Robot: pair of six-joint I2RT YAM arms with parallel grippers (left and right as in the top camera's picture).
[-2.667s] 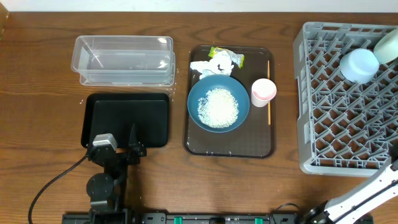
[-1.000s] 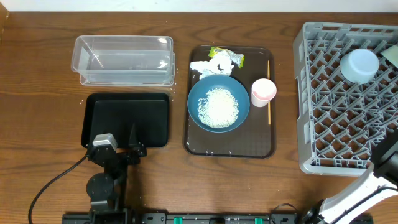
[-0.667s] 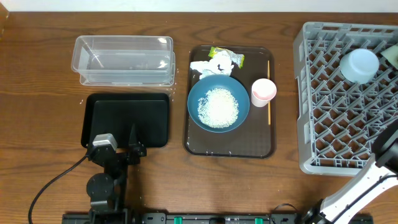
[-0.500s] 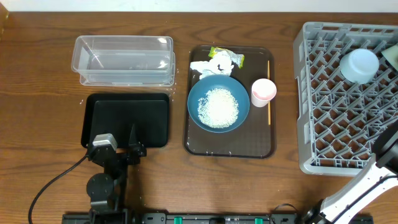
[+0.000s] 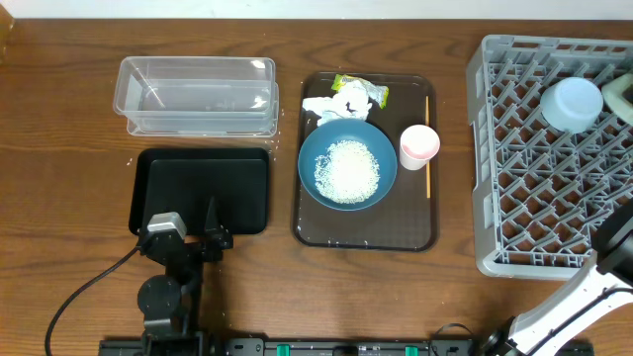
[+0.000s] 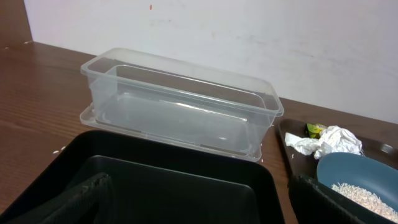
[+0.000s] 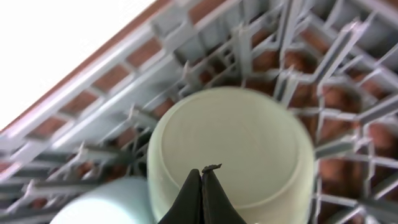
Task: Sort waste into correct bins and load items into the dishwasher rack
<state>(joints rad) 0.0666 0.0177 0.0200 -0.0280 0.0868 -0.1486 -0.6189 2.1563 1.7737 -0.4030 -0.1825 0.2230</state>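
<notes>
The grey dishwasher rack (image 5: pixel 539 188) stands at the right. A pale-blue bowl (image 5: pixel 572 104) lies upside down in it. A mint-green bowl (image 5: pixel 624 99) lies upside down beside it at the frame edge. In the right wrist view my right gripper (image 7: pixel 203 171) is shut and empty, its tips over the mint-green bowl's base (image 7: pixel 230 143). My left gripper (image 5: pixel 188 225) is open at the near edge of the black tray (image 5: pixel 201 183); behind it is the clear tub (image 5: pixel 198 94). Tissue (image 5: pixel 334 105), wrapper (image 5: pixel 362 89), pink cup (image 5: pixel 419 144) and chopsticks (image 5: pixel 427 148) lie on the brown tray.
The brown serving tray (image 5: pixel 326 229) sits mid-table and carries a dark blue bowl (image 5: pixel 309 163) with a heap of rice (image 5: pixel 347 170). My right arm (image 5: pixel 611 252) rises at the rack's near right corner. The tub (image 6: pixel 180 106) and tissue (image 6: pixel 326 141) show in the left wrist view.
The mint-green bowl has moved down and to the right edge of the overhead view, and the pale-blue bowl has stayed where it was. My right arm has shifted slightly at the rack's corner. The left arm is still.
</notes>
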